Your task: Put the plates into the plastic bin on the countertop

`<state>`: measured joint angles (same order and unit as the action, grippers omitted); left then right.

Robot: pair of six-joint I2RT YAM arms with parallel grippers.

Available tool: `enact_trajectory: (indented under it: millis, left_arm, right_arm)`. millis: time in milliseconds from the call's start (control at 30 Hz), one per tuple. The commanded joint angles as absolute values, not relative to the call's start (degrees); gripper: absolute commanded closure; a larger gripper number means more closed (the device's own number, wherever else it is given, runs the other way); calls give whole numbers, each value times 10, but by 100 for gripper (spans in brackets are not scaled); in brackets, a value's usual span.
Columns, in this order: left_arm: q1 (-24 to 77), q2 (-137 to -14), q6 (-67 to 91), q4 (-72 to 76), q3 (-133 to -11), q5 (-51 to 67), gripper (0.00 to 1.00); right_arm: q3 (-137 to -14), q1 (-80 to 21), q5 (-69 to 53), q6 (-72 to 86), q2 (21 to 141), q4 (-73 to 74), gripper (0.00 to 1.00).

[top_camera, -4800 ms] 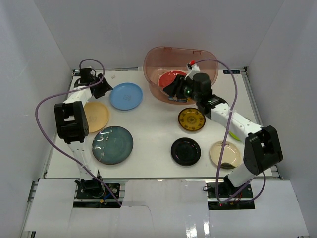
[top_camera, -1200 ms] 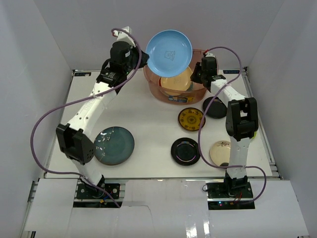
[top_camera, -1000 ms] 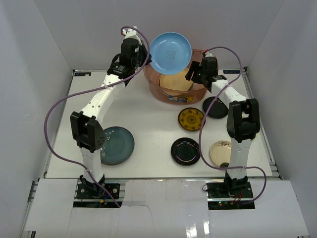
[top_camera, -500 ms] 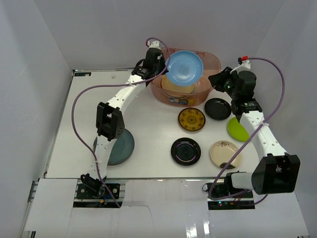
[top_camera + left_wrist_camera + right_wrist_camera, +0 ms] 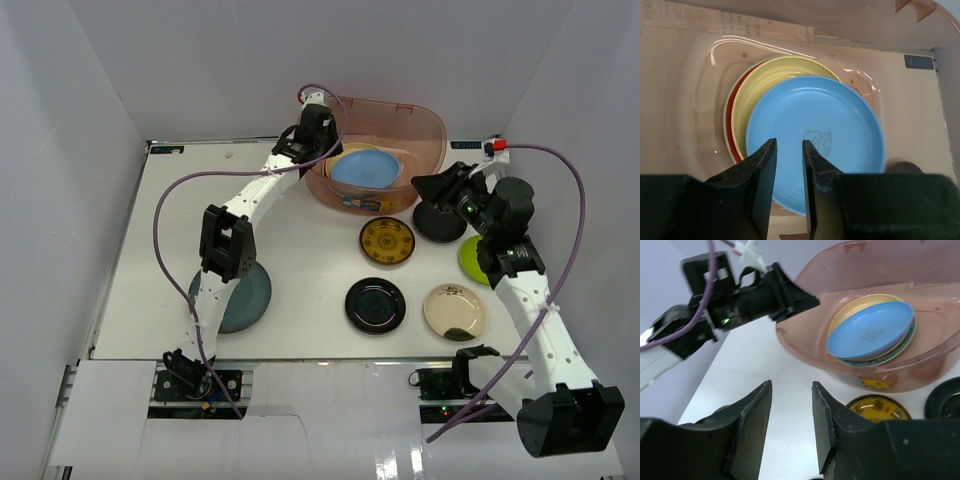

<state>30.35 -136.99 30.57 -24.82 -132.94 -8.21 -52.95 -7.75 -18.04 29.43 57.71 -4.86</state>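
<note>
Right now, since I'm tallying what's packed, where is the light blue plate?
In the top view the light blue plate lies inside the plastic bin at the far middle, on top of the yellow plate.

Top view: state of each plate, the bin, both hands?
Plastic bin: upright.
Light blue plate: in bin, topmost.
Yellow plate: in bin, second.
Red plate: in bin, underneath.
Teal plate: on countertop.
Patterned plate: on countertop.
Near black plate: on countertop.
Far black plate: on countertop.
Cream plate: on countertop.
Lime plate: on countertop.
Left hand: open, empty.
Right hand: open, empty.
</note>
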Motion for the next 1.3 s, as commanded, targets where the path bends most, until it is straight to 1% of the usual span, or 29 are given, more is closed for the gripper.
enact_trajectory:
  millis: [0,67,167,200,267,300,333,367,400,433,500,533,567,600,633,667,700,733,767,833,867,967,1033,1067,1133,1167,1233,1267]
  left_arm:
    - [301,-1370,312,-239,-1356,-90,62]
    - [301,-1364,312,-231,-1355,-82,62]
    - [301,-1334,307,-215,-1349,-58,58]
    - [301,-1308,302,-212,-1346,-49,55]
    - [301,-1276,293,-202,-1339,-21,50]
    - [301,-1236,286,-200,-1327,-12,46]
    - [301,-1211,272,-200,-1313,-3,43]
    - [301,-1183,265,-197,-1294,-1,40]
    - [301,-1153,258,-192,-1233,23,38]
    - [302,-1080,244,-173,-1190,31,29]
    - [301,-1001,229,-150,-1097,44,21]
    - [301,-961,222,-141,-997,45,16]
    - [301,-879,208,-123,-946,43,9]
    - [301,-837,203,-116,-898,34,6]
    - [301,-799,201,-112,-808,26,4]
    - [301,-728,200,-106,-767,22,2]
    - [302,-696,200,-107,-730,15,2]
    - [301,-664,200,-112,-669,9,2]
    - [302,-604,201,-118,-641,-6,2]
    - [302,-550,201,-136,-596,-26,2]
    - [302,-503,199,-143,-561,-29,2]
    - [302,-441,189,-171,-510,-44,2]
    - [302,-390,181,-184,-487,-57,2]
    - [302,-376,182,-186,-465,-72,2]
    - [303,-342,186,-185,-443,-83,2]
    - [302,-334,189,-185,-433,-93,2]
    - [303,-324,196,-185,-412,-105,2]
    - [302,-323,195,-187,-410,-111,2]
  right_arm:
    - [-498,-93,-221,292,542,-51,56]
    - [-483,-110,-222,289,540,-47,56]
    - [-476,-152,-212,276,561,-38,57]
    - [-480,-169,-207,271,570,-34,58]
    - [-491,-249,-166,258,590,-31,59]
    - [-497,-276,-153,251,618,-32,59]
    - [-500,-322,-149,254,634,-38,59]
    - [-500,-342,-149,263,667,-51,59]
    - [-493,-361,-142,285,684,-91,59]
    - [-489,-398,-132,298,701,-110,58]
    - [-487,-431,-101,317,757,-140,50]
    - [-490,-462,-90,336,778,-162,46]
    - [-495,-476,-75,345,822,-170,38]
    - [-506,-490,-69,353,847,-178,35]
    - [-512,-513,-67,374,871,-188,32]
    - [-520,-521,-77,389,920,-205,29]
    - [-526,-529,-88,405,945,-219,28]
    - [-535,-546,-101,436,967,-235,27]
    - [-543,-552,-109,452,1013,-259,27]
    - [-565,-567,-128,480,1057,-279,28]
    - [-569,-571,-134,507,1092,-297,29]
    - [-564,-583,-134,569,1146,-340,35]
    - [-562,-586,-147,609,1175,-398,39]
    - [-565,-585,-150,651,1204,-416,46]
    - [-574,-589,-149,685,1230,-455,57]
    - [-585,-591,-138,698,1249,-460,67]
    - [-593,-592,-113,709,1254,-454,79]
    - [-592,-592,-101,709,1240,-452,92]
